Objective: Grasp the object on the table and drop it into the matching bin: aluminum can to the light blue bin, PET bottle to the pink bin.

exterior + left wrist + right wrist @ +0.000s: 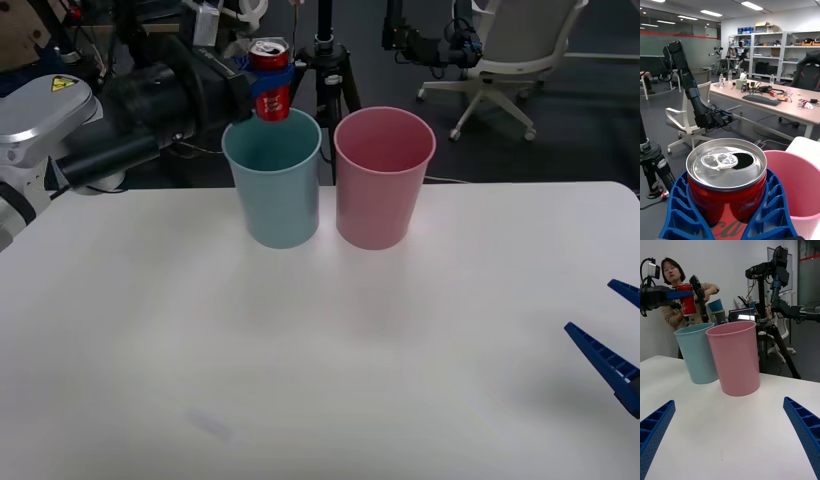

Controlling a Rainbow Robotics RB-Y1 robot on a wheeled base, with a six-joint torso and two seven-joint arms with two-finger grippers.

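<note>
My left gripper (270, 88) is shut on the red aluminum can (270, 75), holding it upright just above the far rim of the light blue bin (272, 185). In the left wrist view the can (727, 176) shows its silver top and open pull tab between the blue fingers (681, 210), with the pink bin (799, 187) beside it. The pink bin (383, 175) stands to the right of the light blue one on the white table (300, 360). From the right wrist view, the can (687, 300) hangs over the light blue bin (698, 352). My right gripper (728, 435) rests open at the table's right edge.
Both bins stand side by side, almost touching, at the table's far middle. A black tripod (325, 70) and an office chair (500, 60) stand on the floor beyond the table. A person stands behind the bins in the right wrist view.
</note>
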